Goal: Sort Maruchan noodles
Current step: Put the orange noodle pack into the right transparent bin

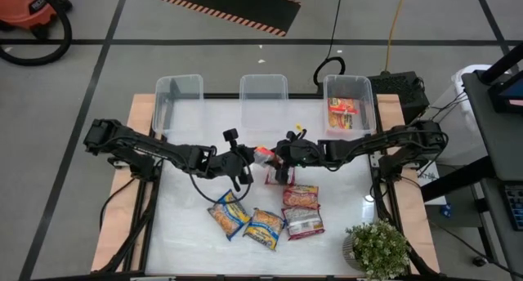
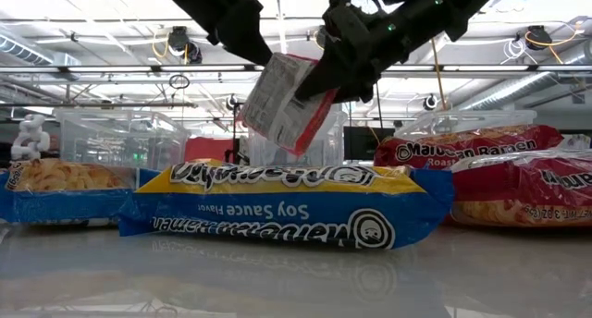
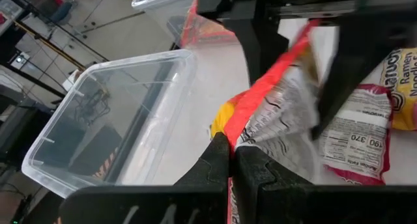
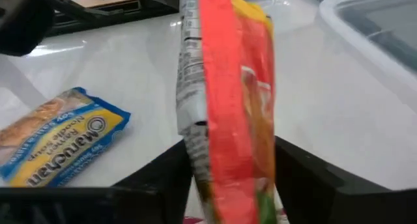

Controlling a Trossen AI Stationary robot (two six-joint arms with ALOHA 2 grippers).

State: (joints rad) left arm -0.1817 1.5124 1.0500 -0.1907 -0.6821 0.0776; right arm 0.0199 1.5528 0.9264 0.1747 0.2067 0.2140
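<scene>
Blue-and-yellow packet (image 2: 277,216) lies closest in the low view, while both grippers meet at an orange-red packet (image 2: 287,101) lifted above the table.

Between the right gripper's (image 1: 284,154) closing fingers, this packet hangs in the air over the table middle, its long axis nearly upright and a little tilted. The left gripper (image 1: 245,160) pinches its edge, fingers closed on it. Judging by position, the right bin (image 1: 350,108), which already holds a similar packet, is nearer to the right arm.
</scene>
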